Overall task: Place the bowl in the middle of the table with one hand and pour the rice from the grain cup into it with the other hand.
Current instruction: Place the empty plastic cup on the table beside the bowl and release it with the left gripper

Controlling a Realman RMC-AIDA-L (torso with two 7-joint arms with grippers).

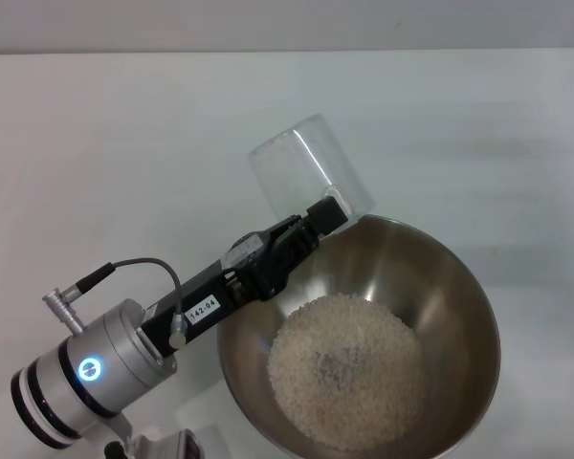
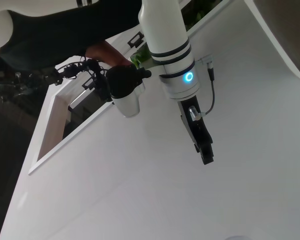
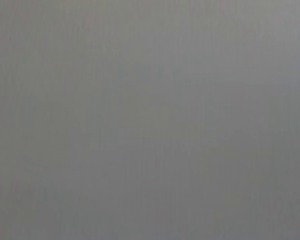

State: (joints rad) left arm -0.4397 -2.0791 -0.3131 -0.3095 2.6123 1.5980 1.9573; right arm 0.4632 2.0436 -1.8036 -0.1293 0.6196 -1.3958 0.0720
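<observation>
The steel bowl (image 1: 464,277) sits on the white table (image 1: 124,143) at the front right in the head view. A heap of rice (image 1: 344,368) lies in its bottom. My left gripper (image 1: 327,212) reaches in from the front left and is shut on the clear grain cup (image 1: 301,172). It holds the cup tipped on its side just above the bowl's far left rim, mouth toward the bowl. The cup looks empty. My right gripper (image 2: 207,156) shows only in the left wrist view, hanging above bare table, holding nothing. The right wrist view is plain grey.
The table's far edge (image 1: 287,53) runs across the top of the head view. In the left wrist view a person (image 2: 50,30) stands behind the table, with a dark gap (image 2: 65,115) past the table's side edge.
</observation>
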